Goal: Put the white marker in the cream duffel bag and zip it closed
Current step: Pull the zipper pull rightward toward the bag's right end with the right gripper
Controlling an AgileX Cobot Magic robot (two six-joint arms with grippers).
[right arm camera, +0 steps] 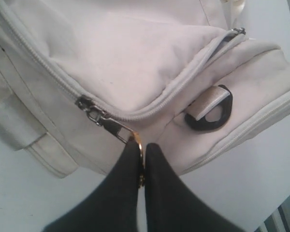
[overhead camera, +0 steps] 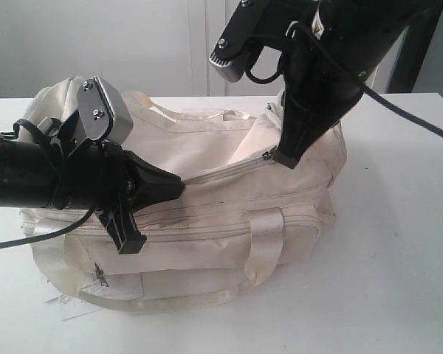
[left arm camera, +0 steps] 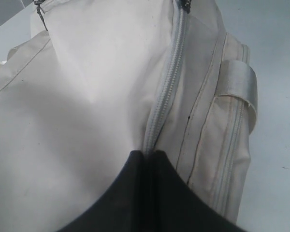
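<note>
tabletop [overhead camera: 399, 295], white and flat, comes nearest, in front of the cream duffel bag [overhead camera: 207, 147]. a white paper tag [overhead camera: 72, 308] pokes out from under the bag's front corner on the left arm's side, and a shiny strap handle [overhead camera: 267, 247] loops down the bag's front wall. the bag sits on its base with its long axis running side to side, from the left arm's end to the right arm's end. its top zipper [left arm camera: 165, 92] follows that same line along the bag's upper front edge. the left gripper [overhead camera: 179, 183] reaches in level over the bag's left end, jaws pressed together on the fabric at the zipper's start, pinning the bag. further along, near the bag's right end, the right gripper [overhead camera: 284, 156] comes down from above. its jaws are clamped on the gold charm [right arm camera: 138, 143] that hangs from the zipper slider [right arm camera: 87, 104], just beside a black d-ring [right arm camera: 207, 116]. between the two grippers the teeth look meshed. past the slider, where the track curves round the bag's right end, a dark gap suggests a short open stretch. the white marker shows in no view, so it is most likely inside the bag, and which way it points cannot be told. the step in hand looks like the zip-closing. the next move probably calls for drawing the charm along that curve while the fabric is held taut. behind the bag lie the far strap handle [overhead camera: 207, 110] and a pale wall [overhead camera: 96, 37].
</note>
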